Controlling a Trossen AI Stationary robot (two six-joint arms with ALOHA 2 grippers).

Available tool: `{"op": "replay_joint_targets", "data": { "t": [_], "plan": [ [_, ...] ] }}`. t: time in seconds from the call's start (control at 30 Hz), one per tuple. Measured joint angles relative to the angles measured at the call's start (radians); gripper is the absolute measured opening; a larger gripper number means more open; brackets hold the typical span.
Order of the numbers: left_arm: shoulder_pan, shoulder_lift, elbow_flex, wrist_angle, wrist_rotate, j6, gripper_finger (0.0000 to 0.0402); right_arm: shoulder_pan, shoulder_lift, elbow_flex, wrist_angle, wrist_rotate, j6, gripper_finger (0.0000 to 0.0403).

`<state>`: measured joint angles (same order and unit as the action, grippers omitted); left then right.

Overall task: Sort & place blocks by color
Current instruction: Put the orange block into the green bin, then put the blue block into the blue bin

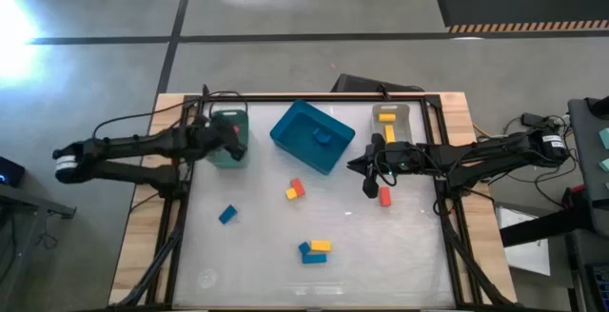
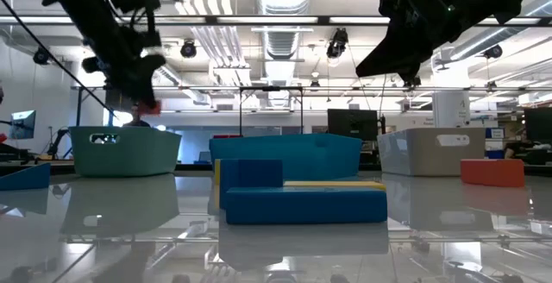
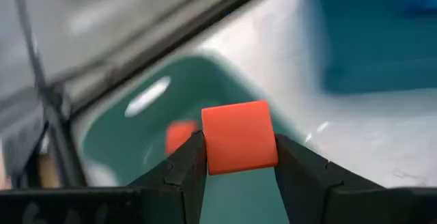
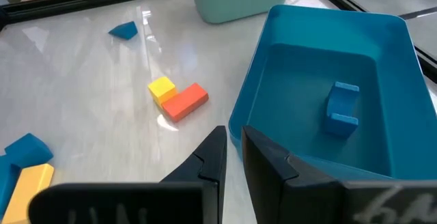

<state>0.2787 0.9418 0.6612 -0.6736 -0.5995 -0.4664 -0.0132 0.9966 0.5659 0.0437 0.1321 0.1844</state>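
Left gripper (image 3: 235,176) clamps a matte red block (image 3: 239,136), rounded edges, between dark tapered fingers (image 3: 183,173); arm stretched level, block hanging just above the smooth green bin (image 1: 228,137), another red piece below inside it. Right gripper (image 4: 234,157) shut, empty, poised beside the glossy blue bin (image 4: 273,87). Loose blocks lie near it on the shiny tabletop (image 1: 381,255).
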Motion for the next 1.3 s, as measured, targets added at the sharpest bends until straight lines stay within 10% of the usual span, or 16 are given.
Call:
{"op": "replay_joint_targets", "data": {
  "t": [0.47, 1.3],
  "plan": [
    [0.332, 0.233, 0.0, -0.008, 0.172, 0.109, 0.0132, 0.0, 0.0, 0.0, 0.0, 0.0, 0.016, 0.0036],
    [0.344, 0.331, 0.002, 0.036, 0.144, 0.132, 0.0202, 0.0, 0.0, 0.0, -0.001, 0.0, 0.018, 0.0036]
  ]
}}
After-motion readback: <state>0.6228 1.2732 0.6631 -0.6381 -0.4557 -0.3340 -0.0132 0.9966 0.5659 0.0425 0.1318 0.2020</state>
